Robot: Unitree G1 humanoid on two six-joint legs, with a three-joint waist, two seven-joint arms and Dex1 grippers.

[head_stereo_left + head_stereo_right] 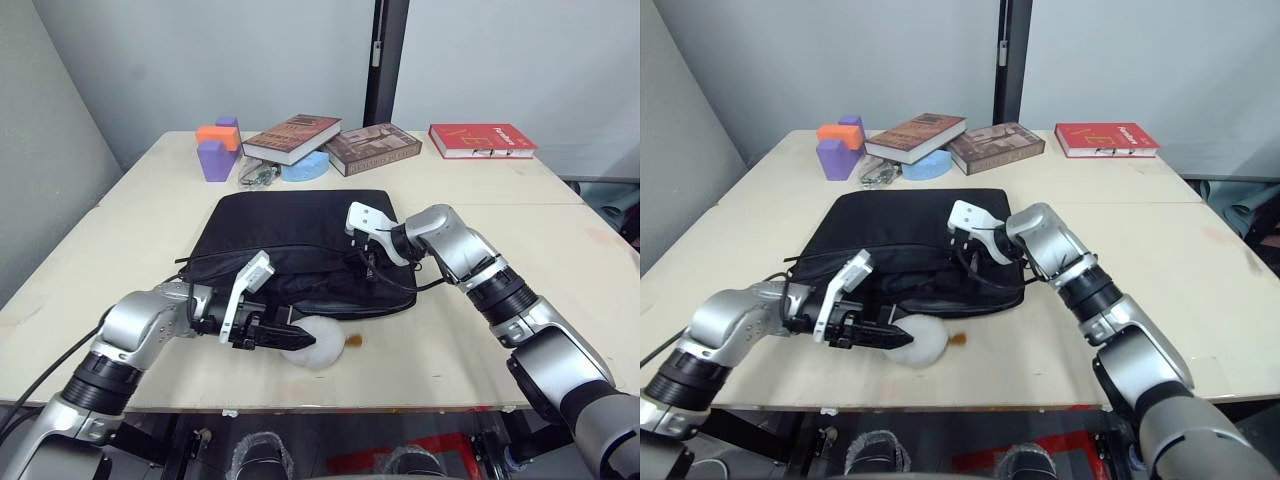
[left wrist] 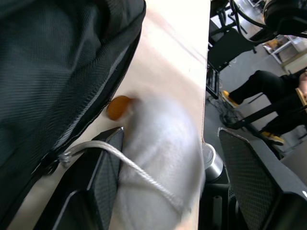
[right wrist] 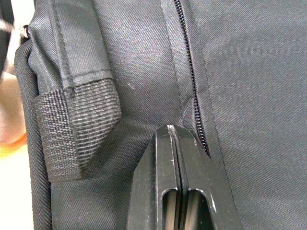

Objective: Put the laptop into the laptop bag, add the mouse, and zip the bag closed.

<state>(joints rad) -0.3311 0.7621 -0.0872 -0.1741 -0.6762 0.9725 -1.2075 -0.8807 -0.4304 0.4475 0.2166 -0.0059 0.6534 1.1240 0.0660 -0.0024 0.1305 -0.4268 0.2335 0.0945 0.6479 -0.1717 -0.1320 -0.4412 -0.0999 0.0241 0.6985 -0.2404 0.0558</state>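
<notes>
Laptop bag flat mid-table, right gripper pinched shut on the fabric by the zip, left gripper spread wide around a white lump with an orange bit, probably zipping stage, next needs the pull.

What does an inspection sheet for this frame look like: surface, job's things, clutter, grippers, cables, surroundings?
Surface: pale wooden table.
Job's things: laptop bag lying flat mid-table; laptop and mouse nothing seen.
Clutter: white egg-like lump with an orange bit at the near edge; purple and orange blocks, blue disc, three books along the far side.
Grippers: left gripper open around the lump; right gripper shut, tips on the bag by its zip.
Cables: white cord across the lump.
Surroundings: grey wall, a seated person's legs beyond the table.
</notes>
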